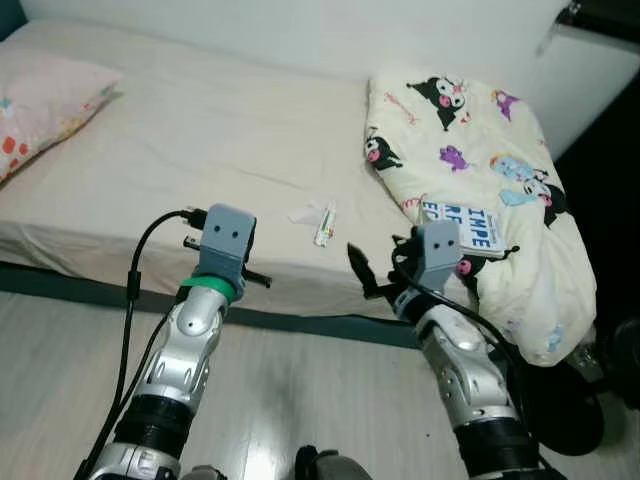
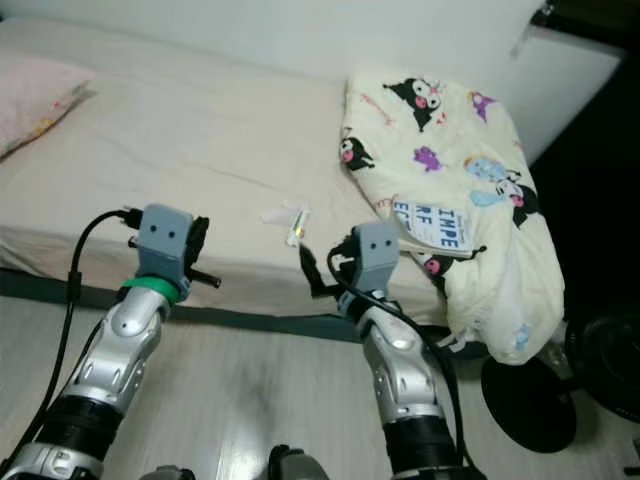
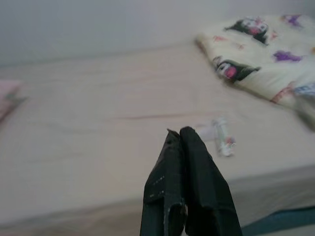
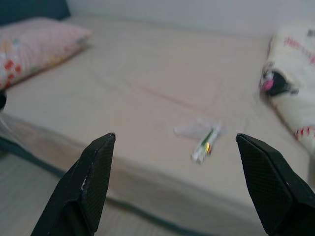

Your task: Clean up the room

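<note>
You have one wrapper (image 1: 318, 220) on one bed (image 1: 200, 130); right gripper (image 4: 174, 147) spread wide, left gripper (image 3: 183, 147) pressed closed and empty.

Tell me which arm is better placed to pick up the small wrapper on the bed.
Right. Its claw is open and faces the small white crumpled wrapper; the left claw is shut.

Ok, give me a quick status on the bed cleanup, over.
Right gripper open, lined up on the wrapper on the bed. Left gripper shut, held short of the mattress edge. Nothing between right gripper and wrapper; folded blanket off to the right.
</note>
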